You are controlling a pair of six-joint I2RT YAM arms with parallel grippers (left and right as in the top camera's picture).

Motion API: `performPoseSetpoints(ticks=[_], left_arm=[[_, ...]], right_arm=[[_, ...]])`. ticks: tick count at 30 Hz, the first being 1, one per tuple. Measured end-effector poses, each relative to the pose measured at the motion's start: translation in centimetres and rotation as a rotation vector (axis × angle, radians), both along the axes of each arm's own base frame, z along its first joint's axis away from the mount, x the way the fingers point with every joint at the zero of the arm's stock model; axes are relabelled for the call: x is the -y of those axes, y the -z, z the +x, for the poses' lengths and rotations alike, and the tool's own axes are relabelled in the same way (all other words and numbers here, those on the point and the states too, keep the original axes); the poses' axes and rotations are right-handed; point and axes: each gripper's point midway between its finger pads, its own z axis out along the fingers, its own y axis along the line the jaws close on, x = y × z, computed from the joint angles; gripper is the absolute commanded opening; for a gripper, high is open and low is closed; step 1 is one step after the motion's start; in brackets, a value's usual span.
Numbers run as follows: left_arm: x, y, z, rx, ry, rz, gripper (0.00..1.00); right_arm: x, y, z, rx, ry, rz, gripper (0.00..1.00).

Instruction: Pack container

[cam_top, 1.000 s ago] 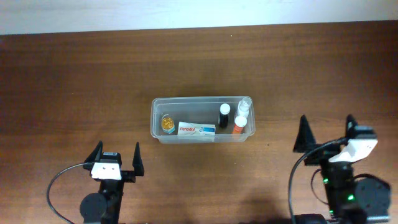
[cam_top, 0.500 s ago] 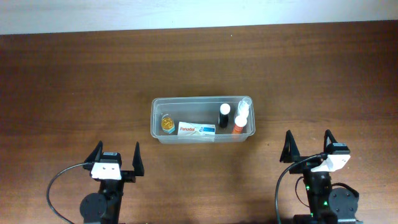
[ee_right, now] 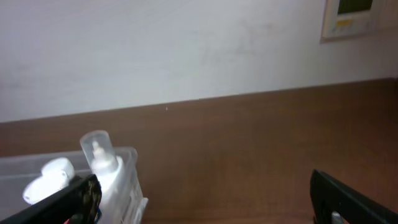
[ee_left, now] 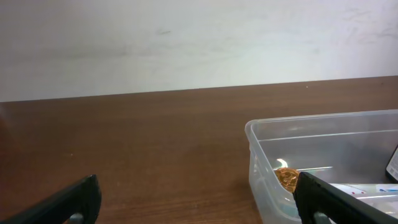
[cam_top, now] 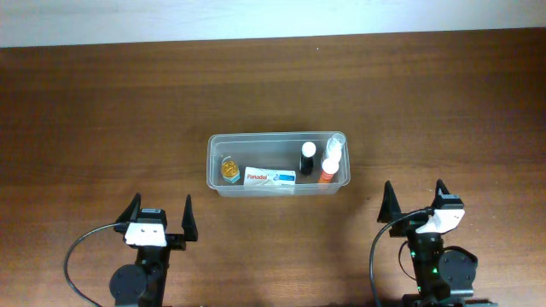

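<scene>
The container (cam_top: 212,167) sits at the centre of the overhead frame and holds a Panadol box (cam_top: 270,177), a gold-lidded tin (cam_top: 230,168), a black bottle (cam_top: 307,158), an orange bottle (cam_top: 327,172) and a clear spray bottle (cam_top: 335,145). No loose item shows on the wooden table (cam_top: 102,111), so packing looks finished. The left gripper (cam_top: 161,209) and right gripper (cam_top: 413,199) sit low in the frame, jaws spread and empty.

Left arm (cam_top: 145,247), jaws spread empty, right arm (cam_top: 433,251), jaws likewise
</scene>
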Motion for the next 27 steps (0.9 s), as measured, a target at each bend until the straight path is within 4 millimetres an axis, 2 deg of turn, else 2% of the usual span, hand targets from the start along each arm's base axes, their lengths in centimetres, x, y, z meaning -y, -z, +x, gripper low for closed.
performPoseSetpoints(ticks=[6, 27], left_arm=[[0.0, 0.0, 0.0, 0.000, 0.000, 0.000, 0.99], [0.0, 0.0, 0.0, 0.000, 0.000, 0.000, 1.00]], right_arm=[[0.0, 1.4, 0.2, -0.027, -0.001, -0.025, 0.98], [0.0, 1.5, 0.2, -0.028, -0.003, -0.058, 0.98]])
